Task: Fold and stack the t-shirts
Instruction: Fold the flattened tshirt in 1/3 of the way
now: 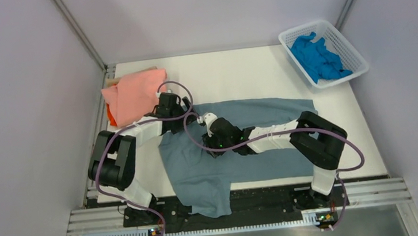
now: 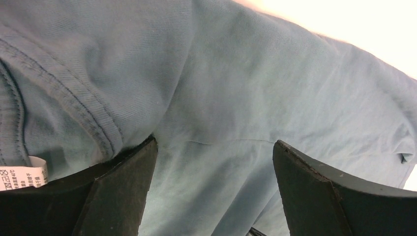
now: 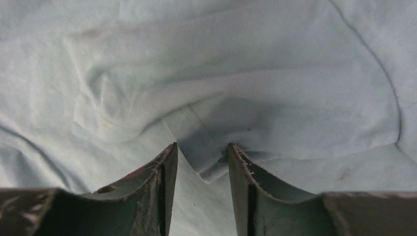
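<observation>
- Where the right claw meets the grey-blue t-shirt, its two fingers are drawn close and are closing around a raised fold of the cloth; creases fan out from that fold.
- The left claw is spread wide over the same shirt, with cloth showing in the gap; a stitched edge of the shirt lies over one finger, and a white care label sits just beside it.
- In the top view both claws are near each other at the shirt's far-left part; the shirt lies spread across the middle of the worktop, with one end hanging over the near edge between the arm bases.
- The salmon-pink t-shirt lies folded at the far-left corner, near the left claw; the orange t-shirt shows from under it.
- The bright blue t-shirt lies crumpled in the white mesh basket at the far-right corner, well apart from both claws.
</observation>
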{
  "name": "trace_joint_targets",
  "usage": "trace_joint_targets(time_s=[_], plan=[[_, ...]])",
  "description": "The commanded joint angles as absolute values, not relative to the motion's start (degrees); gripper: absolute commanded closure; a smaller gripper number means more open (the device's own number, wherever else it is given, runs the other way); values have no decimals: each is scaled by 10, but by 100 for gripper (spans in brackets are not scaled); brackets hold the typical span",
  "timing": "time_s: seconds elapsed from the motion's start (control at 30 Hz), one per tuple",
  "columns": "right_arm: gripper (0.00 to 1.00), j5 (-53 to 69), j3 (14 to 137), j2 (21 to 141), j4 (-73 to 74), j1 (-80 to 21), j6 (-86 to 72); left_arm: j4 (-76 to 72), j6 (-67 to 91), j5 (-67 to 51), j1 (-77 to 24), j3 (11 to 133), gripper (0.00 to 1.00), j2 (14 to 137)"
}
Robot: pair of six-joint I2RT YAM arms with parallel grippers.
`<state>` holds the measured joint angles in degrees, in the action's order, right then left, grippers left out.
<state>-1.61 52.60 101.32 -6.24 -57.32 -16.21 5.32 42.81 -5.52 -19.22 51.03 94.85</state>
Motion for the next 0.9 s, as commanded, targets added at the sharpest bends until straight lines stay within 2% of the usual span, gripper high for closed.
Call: trace_joint_targets(time_s=[0.0, 0.07, 0.13, 0.2, 0.37, 0.53, 0.57, 0.67, 0.73, 0.83, 0.87], plan=[[61, -30, 557, 1044, -52, -584, -164, 88, 424, -32, -190, 486, 7, 945], [69, -38, 556, 1044, -46, -590, -163, 89, 425, -31, -189, 488, 8, 946], [88, -58, 556, 1033, -31, -593, -163, 92, 426, -26, -188, 490, 8, 948], [97, -78, 548, 1009, -21, -593, -168, 94, 425, -19, -186, 492, 8, 950], [99, -92, 514, 918, 44, -593, -189, 114, 423, 17, -182, 500, 8, 952], [96, -46, 470, 812, 100, -593, -198, 128, 422, 32, -177, 504, 8, 951], [90, -46, 464, 792, 113, -593, -197, 131, 421, 30, -177, 505, 8, 950], [46, -70, 449, 733, 133, -593, -192, 131, 420, 7, -177, 507, 9, 944], [31, -110, 437, 693, 134, -592, -189, 127, 414, -31, -178, 506, 12, 936], [2, -230, 410, 634, 121, -573, -220, 132, 416, -66, -187, 506, 16, 909], [1, -256, 398, 617, 113, -555, -237, 141, 421, -53, -197, 508, 16, 894]])
